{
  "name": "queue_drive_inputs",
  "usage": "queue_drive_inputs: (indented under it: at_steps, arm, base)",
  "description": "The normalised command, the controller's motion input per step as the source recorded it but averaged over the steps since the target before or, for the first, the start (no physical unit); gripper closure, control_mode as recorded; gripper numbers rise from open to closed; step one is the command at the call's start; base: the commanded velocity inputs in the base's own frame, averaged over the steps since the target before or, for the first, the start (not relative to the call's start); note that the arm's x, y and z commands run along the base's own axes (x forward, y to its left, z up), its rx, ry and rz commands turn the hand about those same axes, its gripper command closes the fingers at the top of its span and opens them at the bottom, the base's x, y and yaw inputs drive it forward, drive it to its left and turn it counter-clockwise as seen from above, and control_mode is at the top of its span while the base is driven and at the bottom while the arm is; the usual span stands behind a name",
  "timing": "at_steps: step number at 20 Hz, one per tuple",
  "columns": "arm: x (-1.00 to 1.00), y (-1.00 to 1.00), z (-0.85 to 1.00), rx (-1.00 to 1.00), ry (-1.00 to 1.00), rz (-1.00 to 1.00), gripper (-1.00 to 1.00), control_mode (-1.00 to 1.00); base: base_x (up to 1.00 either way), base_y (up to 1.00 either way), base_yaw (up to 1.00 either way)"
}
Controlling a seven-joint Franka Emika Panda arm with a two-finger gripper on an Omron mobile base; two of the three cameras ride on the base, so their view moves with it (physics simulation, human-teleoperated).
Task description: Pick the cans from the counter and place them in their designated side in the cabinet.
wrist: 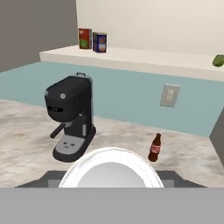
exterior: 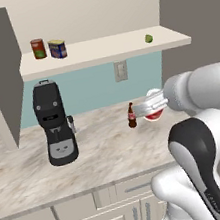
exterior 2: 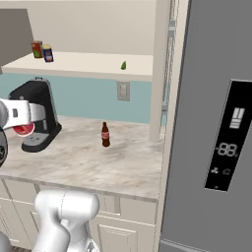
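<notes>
My gripper (exterior: 151,106) is shut on the bright red can (exterior: 154,115), held above the right part of the counter (exterior: 104,153). In the hand view the can's white top (wrist: 111,168) sits between the fingers. From the right base view the red can (exterior 2: 22,130) shows in front of the coffee machine. The dark blue can (exterior: 57,49) with a yellow top stands upright on the left of the cabinet shelf (exterior: 122,46), and appears too as the blue can (exterior 2: 47,53) (wrist: 99,42).
A dark red can (exterior: 38,49) stands just left of the blue one. A green lime (exterior: 148,38) lies on the shelf's right. A black coffee machine (exterior: 55,123) and a slim brown bottle (exterior: 131,116) stand on the counter. A grey fridge (exterior 2: 216,123) borders the right.
</notes>
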Motion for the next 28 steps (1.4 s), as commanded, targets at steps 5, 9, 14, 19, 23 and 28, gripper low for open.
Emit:
queue_drive_inputs:
  at_steps: [5,9,14,19,23,28]
  arm:
    - [0.00,-0.02,0.39,0.00,-0.01,0.00,1.00,-1.00]
    - [0.04,-0.01,0.31,0.00,-0.04,0.00,1.00,-1.00]
    - [0.18,0.00,0.20,0.00,-0.02,0.00,1.00,-1.00]
    - [0.24,0.00,0.19,0.00,-0.03,0.00,1.00,-1.00]
    - [0.20,-0.01,0.24,0.00,-0.05,0.00,1.00,-1.00]
    - [0.24,0.00,0.23,0.00,-0.05,0.00,1.00,-1.00]
  base:
    - [0.00,0.00,0.00]
    - [0.00,0.00,0.00]
    - [0.00,0.00,0.00]
    - [0.00,0.00,0.00]
    - [0.00,0.00,0.00]
    - [0.00,0.00,0.00]
